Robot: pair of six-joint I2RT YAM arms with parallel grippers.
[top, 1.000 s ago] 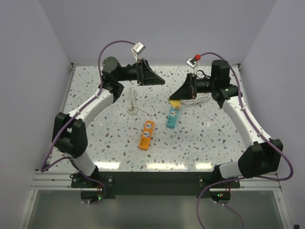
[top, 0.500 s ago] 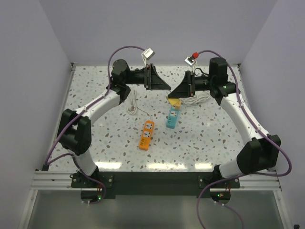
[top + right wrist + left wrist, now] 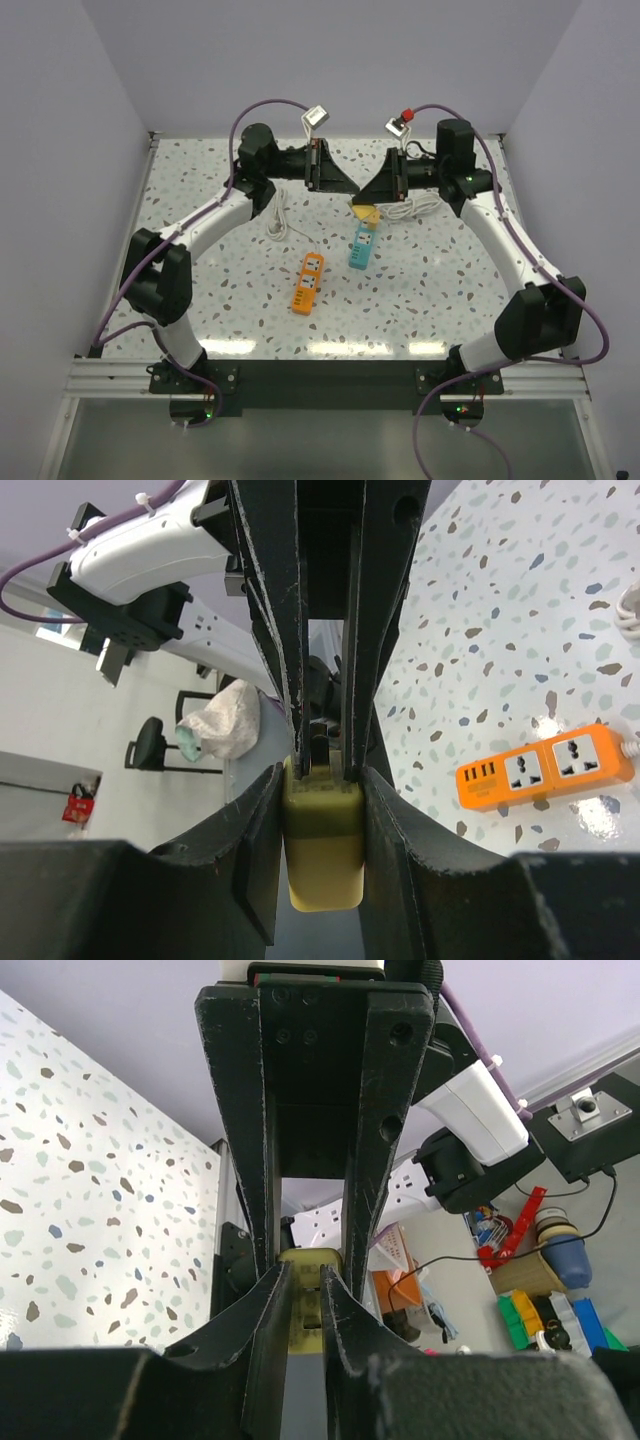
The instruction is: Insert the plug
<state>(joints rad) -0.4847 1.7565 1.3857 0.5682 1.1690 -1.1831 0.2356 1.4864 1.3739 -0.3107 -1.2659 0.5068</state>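
Note:
The yellow-tan plug (image 3: pixel 322 845) is pinched between the jaws of my right gripper (image 3: pixel 322 820), prongs pointing away from the wrist. In the top view the plug (image 3: pixel 367 212) hangs above the table at the back, just beyond the blue power strip (image 3: pixel 362 246). My left gripper (image 3: pixel 352 190) meets the right gripper (image 3: pixel 362 205) tip to tip. Its narrow fingers (image 3: pixel 290 720) sit on the plug's prong end. In the left wrist view the plug (image 3: pixel 308 1305) shows in the thin gap of the left gripper (image 3: pixel 305 1290).
An orange power strip (image 3: pixel 308 282) lies mid-table and also shows in the right wrist view (image 3: pixel 545 770). A white coiled cable (image 3: pixel 277 218) lies back left, and another white cable (image 3: pixel 415 208) lies under the right arm. Walls close off the back and sides.
The left arm has swung right from the back until its gripper tip meets the right gripper at the plug. The right gripper has held the plug nearly still.

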